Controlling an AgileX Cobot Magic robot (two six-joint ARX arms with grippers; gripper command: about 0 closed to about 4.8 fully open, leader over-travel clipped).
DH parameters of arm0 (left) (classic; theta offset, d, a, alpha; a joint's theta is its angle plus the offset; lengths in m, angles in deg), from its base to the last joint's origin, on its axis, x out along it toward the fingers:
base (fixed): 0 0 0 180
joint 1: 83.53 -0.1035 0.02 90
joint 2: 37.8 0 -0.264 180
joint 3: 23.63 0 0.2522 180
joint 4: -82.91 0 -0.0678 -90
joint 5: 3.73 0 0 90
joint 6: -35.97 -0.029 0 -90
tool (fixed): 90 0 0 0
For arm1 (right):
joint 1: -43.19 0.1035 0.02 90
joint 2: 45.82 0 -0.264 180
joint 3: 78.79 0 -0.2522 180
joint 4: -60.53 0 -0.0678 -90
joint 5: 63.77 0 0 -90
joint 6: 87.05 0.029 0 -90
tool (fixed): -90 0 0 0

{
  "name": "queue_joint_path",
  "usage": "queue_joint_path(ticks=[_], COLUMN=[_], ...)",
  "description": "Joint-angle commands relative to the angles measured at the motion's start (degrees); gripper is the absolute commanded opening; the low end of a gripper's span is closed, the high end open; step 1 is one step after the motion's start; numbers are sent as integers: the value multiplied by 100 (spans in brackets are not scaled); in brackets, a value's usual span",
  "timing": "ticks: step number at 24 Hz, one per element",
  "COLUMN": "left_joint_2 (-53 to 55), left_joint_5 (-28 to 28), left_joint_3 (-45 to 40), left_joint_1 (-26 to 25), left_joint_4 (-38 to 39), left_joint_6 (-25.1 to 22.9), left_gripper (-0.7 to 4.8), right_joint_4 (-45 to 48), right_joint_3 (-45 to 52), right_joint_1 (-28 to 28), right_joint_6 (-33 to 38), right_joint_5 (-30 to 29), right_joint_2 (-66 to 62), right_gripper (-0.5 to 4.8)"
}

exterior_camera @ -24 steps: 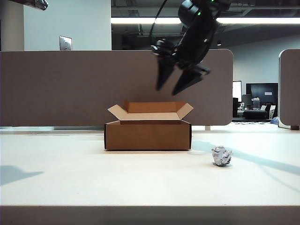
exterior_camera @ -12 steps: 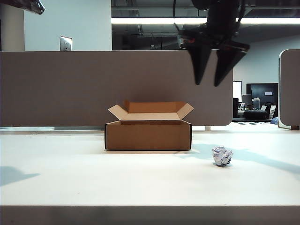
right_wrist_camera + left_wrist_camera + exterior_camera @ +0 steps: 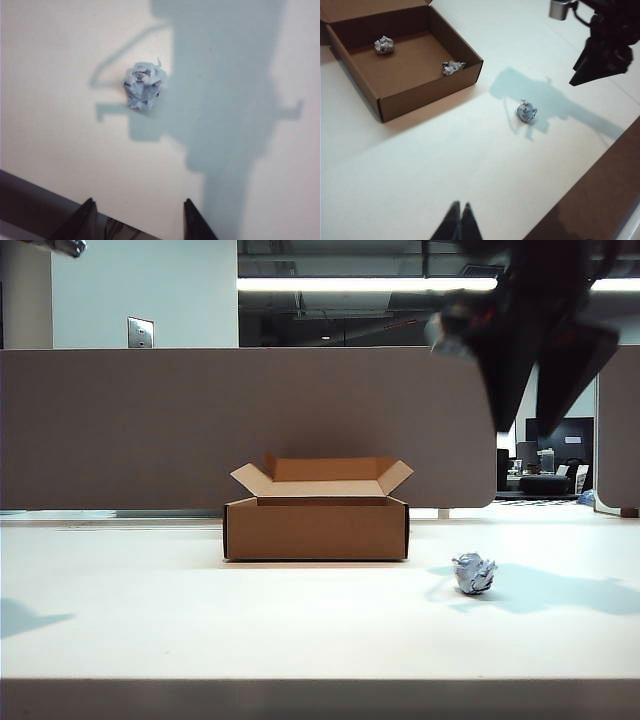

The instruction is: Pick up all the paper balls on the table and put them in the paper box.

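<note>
We count three balls: two already lie in the box [image 3: 402, 60], one ball [image 3: 384, 45] toward its far side and another [image 3: 453, 67] near a wall, and the last ball [image 3: 473, 573] sits on the table [image 3: 200, 620] to the box's right. We judge the step to be fetching it, with the right gripper [image 3: 545, 380] hanging high above, jaws apart and empty. Next we need a straight descent to straddle the ball, while the left gripper [image 3: 459, 224] waits aside, pinched together on nothing.

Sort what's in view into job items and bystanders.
Job: paper ball on the table; two paper balls in the paper box; right gripper open above; left gripper shut.
Bystanders: grey partition, wall plate.
</note>
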Motion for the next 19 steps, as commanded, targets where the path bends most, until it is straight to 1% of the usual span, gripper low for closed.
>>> queue_joint_path(ticks=[1,3,4,6,7,8,9,10,13,15,17,19], left_joint_2=[-92,-122,-149,-155,-155,-155,-155,-155,-155,-155,-155,-153], left_joint_5=[-7,-7,-4,-9,-7,-22,-26,-20,-4,-4,-4,4], left_joint_3=[11,11,9,4,0,0,0,0,0,-2,-2,-2], left_joint_1=[7,9,35,90,94,129,129,129,125,125,122,118], left_joint_4=[-11,0,4,9,11,28,70,96,151,210,334,450], left_joint_6=[-11,-11,-13,-22,-20,-15,-22,-22,-24,-24,-26,-94], left_gripper=[-2,-2,-2,-2,-2,-2,-2,-2,-2,-2,-2,-2], right_joint_4=[1381,1945,2441,3040,3200,3300,3265,3204,3405,4050,4518,4815], right_joint_3=[671,935,1172,1410,1432,1460,1480,1493,1810,2448,3042,3436], right_joint_1=[26,26,24,20,20,20,22,22,31,33,83,111], right_joint_6=[44,52,50,52,52,114,387,555,763,767,944,1060], right_joint_5=[299,442,343,184,85,-111,-140,-48,42,197,240,240], right_joint_2=[1353,1827,2249,2579,2590,2575,2481,2424,2282,2315,2328,2326], right_gripper=[244,257,267,267,267,279,452,479,479,479,479,479])
